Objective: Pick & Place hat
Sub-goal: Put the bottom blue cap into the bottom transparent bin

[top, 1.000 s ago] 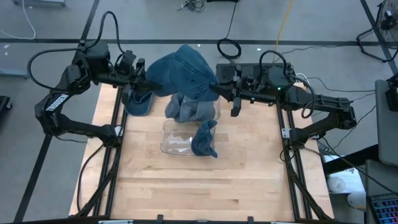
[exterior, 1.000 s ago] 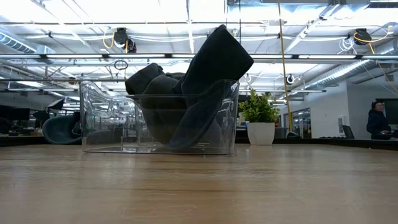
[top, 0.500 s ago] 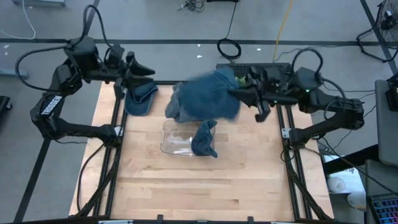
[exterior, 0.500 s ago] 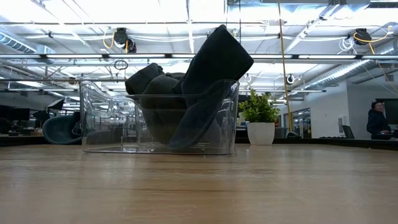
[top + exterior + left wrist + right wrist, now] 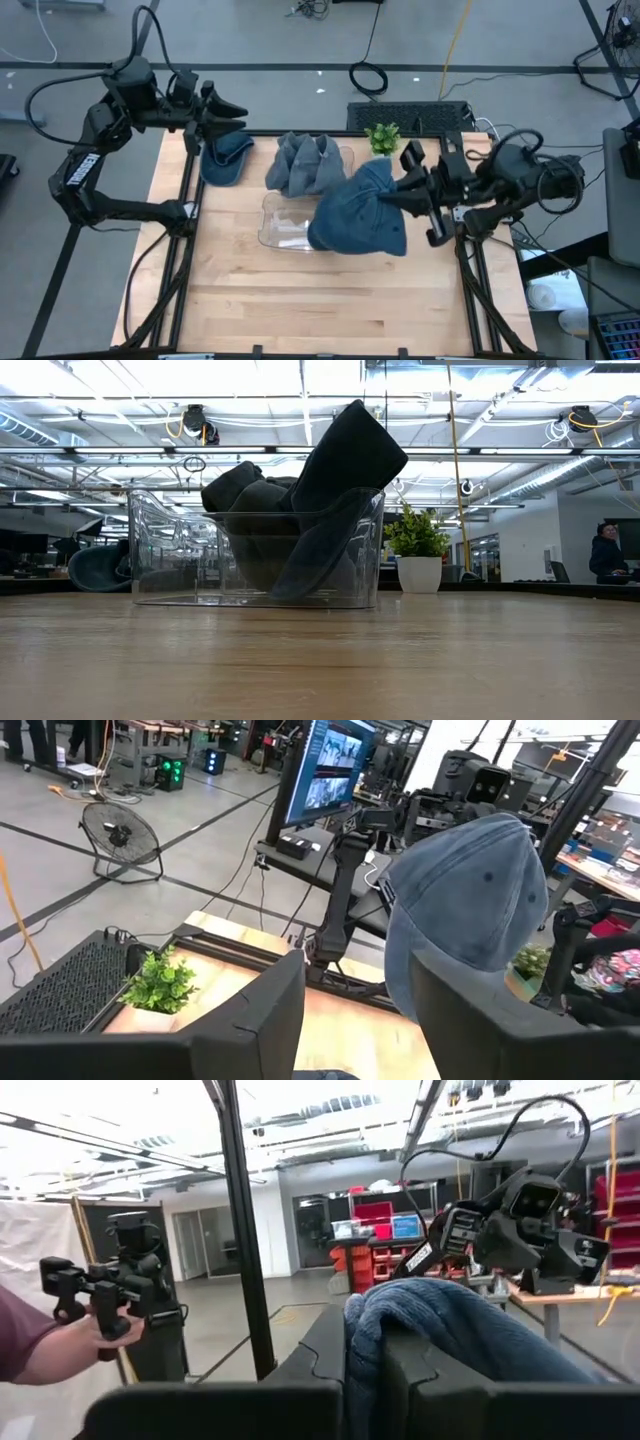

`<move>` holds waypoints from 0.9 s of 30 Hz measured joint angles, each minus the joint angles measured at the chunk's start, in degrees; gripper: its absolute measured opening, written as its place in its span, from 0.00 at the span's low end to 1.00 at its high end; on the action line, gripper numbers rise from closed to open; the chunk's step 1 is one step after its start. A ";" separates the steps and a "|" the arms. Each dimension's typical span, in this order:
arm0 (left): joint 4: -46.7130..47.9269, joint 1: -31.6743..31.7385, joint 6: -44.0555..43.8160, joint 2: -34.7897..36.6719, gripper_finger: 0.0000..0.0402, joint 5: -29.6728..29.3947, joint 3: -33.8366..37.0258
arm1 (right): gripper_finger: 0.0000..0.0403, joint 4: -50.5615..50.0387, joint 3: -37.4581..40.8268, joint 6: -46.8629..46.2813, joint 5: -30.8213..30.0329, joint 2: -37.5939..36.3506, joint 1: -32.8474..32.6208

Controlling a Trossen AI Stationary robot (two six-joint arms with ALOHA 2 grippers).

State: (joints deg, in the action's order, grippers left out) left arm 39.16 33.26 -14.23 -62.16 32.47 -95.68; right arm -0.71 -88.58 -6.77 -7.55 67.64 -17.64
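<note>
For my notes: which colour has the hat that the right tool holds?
Denim blue hat, clearest in the high view.

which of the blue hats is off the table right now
The denim hat pinched in the right gripper, hanging over the clear bin's right end. The darker hat by the left gripper and the grey-blue pile behind the bin lie on the table.

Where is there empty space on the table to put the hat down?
The table's whole near half, in front of the clear bin, is bare wood. The far end is crowded: a blue hat, grey-blue hats, a potted plant.
</note>
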 joint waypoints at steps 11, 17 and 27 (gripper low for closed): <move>-0.36 0.22 0.58 2.79 0.46 0.00 0.00 | 0.02 7.82 0.00 3.96 -3.49 6.34 -2.50; -0.27 0.22 0.90 6.59 0.58 1.83 0.00 | 0.02 10.04 -1.03 4.56 -4.49 10.38 -1.03; 0.59 0.22 1.02 11.39 0.81 3.61 -0.06 | 0.02 13.76 -1.16 4.51 -5.25 17.60 2.13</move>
State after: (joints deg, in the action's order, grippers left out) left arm 39.75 33.47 -13.21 -50.77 36.07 -95.74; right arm 13.05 -89.73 -2.26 -12.80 85.24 -15.51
